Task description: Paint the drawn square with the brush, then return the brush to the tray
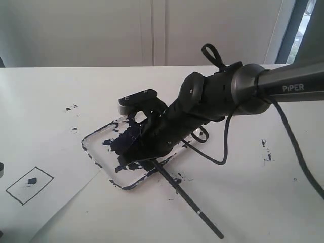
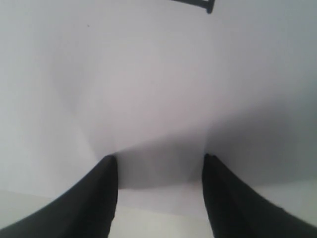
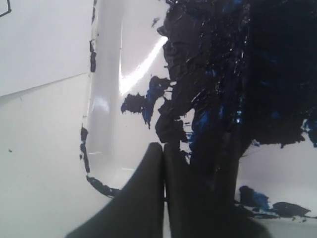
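Low over tray (image 1: 96, 140), above paint (image 3: 237, 74): right gripper (image 3: 163, 146), fingers pressed together, nothing seen between. From tray toward 5 o'clock: brush (image 1: 190, 202), handle on table (image 1: 253, 202). At tray's 8 o'clock: square (image 1: 29, 185), one small dab inside. Left gripper (image 2: 158, 163) spread apart, empty.

White table (image 1: 253, 202), paint-smeared clear tray (image 1: 96, 136), brush (image 1: 192, 202) lying over its rim, white paper sheet (image 1: 50, 147), dark paint splatters (image 1: 267, 156)

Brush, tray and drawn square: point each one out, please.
brush (image 1: 187, 199), exterior view, middle of its shaft.
tray (image 1: 96, 143), exterior view, clear floor near left corner.
drawn square (image 1: 29, 185), exterior view, inside the outline.
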Motion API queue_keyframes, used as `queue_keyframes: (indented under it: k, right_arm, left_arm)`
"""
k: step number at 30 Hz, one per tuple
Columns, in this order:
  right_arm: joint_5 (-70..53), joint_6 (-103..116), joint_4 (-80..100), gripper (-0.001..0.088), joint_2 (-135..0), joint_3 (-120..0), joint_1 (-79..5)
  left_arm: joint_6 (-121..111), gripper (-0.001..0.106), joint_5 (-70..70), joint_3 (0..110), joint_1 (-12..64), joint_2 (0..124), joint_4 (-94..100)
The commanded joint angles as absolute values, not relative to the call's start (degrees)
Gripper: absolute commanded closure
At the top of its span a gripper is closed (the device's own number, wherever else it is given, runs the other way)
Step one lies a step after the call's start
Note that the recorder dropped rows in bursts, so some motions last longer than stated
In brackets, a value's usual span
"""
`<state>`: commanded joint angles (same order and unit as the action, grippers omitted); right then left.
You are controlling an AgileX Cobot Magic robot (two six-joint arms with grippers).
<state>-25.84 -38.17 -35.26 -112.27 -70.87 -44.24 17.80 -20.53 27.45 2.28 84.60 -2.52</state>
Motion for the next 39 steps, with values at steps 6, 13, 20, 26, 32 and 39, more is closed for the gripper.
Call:
queue_keyframes:
  k: [6, 13, 20, 26, 32, 39]
  right_arm:
    - [-25.25, -36.62, -32.82, 0.0868, -113.82, -70.87, -43.3]
    - [-23.9, -35.71, -31.23, 0.0868, -114.82, -70.87, -43.32]
    - [-23.0, -35.71, -30.76, 0.0868, -114.85, -70.87, -43.29]
    - [-21.91, -35.82, -29.9, 0.0868, -112.74, -70.87, -43.29]
    - [-29.62, -35.82, -26.09, 0.0868, -106.73, -70.87, -43.29]
    - [-47.18, -29.59, -19.25, 0.0868, -99.82, -69.89, -43.42]
  left_arm:
    - [17.8, 0.049, -20.52, 27.45, 2.28, 84.6, -2.52]
    - [17.8, 0.049, -20.14, 27.45, 2.28, 84.6, -2.52]
    - [17.8, 0.049, -19.9, 27.45, 2.28, 84.6, -2.52]
    - [17.8, 0.049, -19.9, 27.45, 2.28, 84.6, -2.52]
    - [17.8, 0.049, -19.6, 27.45, 2.28, 84.6, -2.52]
    - [17.8, 0.049, -19.43, 27.45, 2.28, 84.6, -2.99]
